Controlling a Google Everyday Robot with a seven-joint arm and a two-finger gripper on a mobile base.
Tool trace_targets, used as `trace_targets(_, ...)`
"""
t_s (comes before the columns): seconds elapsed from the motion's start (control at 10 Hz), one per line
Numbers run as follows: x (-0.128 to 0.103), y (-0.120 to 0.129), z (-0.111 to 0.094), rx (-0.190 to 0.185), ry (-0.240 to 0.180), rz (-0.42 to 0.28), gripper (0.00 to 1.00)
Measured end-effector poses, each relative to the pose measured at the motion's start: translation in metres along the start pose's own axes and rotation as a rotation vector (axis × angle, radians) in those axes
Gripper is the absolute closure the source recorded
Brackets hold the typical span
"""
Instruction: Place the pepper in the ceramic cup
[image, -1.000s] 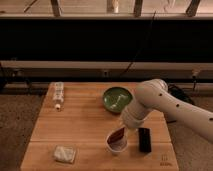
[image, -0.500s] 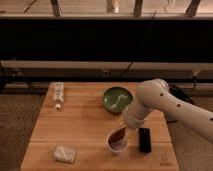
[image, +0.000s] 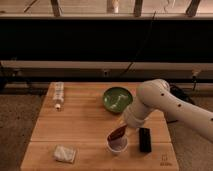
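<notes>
Near the front edge of the wooden table (image: 80, 120), we see the gripper (image: 121, 129) reaching down from the white arm (image: 165, 102), right above the ceramic cup (image: 117, 145). The pepper (image: 116, 134) sits tilted at the cup's rim, its lower end seemingly inside the cup, its upper end by the gripper. We cannot tell whether the fingers are open or closed on it. Just to the right of the cup lies a black block (image: 145, 139). Behind them stands a green bowl (image: 118, 99). A clear bottle (image: 59, 95) lies at the table's far left, and a pale sponge-like pad (image: 65, 153) rests near the front left.
</notes>
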Motion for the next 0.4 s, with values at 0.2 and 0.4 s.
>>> trace_targets(0.2, 0.0013, -0.0003, -0.0005, 0.002, -0.001, -0.001, 0.22)
trace_targets(0.4, 0.0029, 0.0001, -0.0007, 0.001, -0.002, 0.000, 0.35)
